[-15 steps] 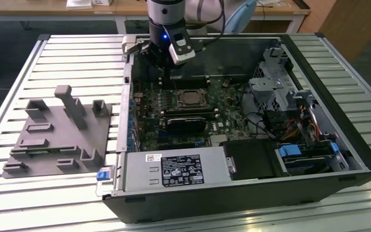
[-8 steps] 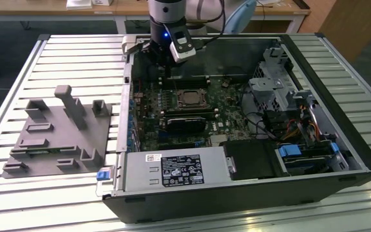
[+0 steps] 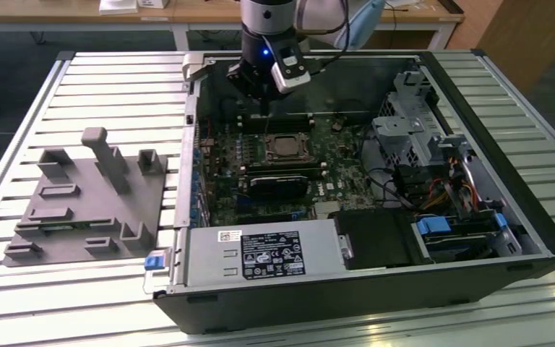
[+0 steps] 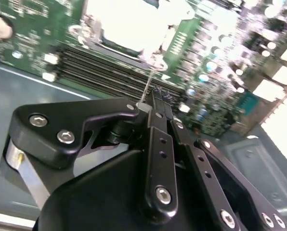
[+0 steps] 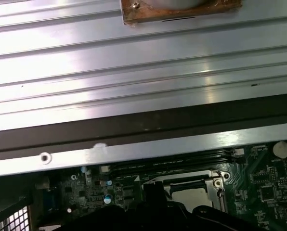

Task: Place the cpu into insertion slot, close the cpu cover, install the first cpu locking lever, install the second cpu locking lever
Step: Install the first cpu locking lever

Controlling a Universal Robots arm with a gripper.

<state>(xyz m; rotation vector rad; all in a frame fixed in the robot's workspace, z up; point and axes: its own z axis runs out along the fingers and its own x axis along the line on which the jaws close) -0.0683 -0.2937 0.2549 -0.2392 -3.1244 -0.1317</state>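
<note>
In the exterior view my gripper (image 3: 258, 101) reaches down inside the open computer case (image 3: 509, 217), just behind the insertion slot (image 3: 300, 150). The cpu (image 3: 285, 150) lies flat in that socket, and the grey cpu cover (image 3: 269, 142) frames it, lying down over it. In the second wrist view the black fingers (image 4: 155, 125) are pressed together, so my gripper (image 4: 150, 103) is shut. A thin wire locking lever (image 4: 149, 82) runs from the glare-washed socket (image 4: 129, 21) to my fingertips. I cannot tell whether it is pinched or just touched. In the first wrist view the cover (image 5: 182, 179) rims the cpu (image 5: 194, 195).
Long black memory slots (image 4: 105, 72) lie between the socket and my gripper. The case's far wall (image 5: 134, 125) is close behind. A drive cage (image 3: 418, 137) and cables fill the exterior view's right. The power supply (image 3: 258, 256) sits in front. A grey fixture block (image 3: 84, 195) rests on the slatted table.
</note>
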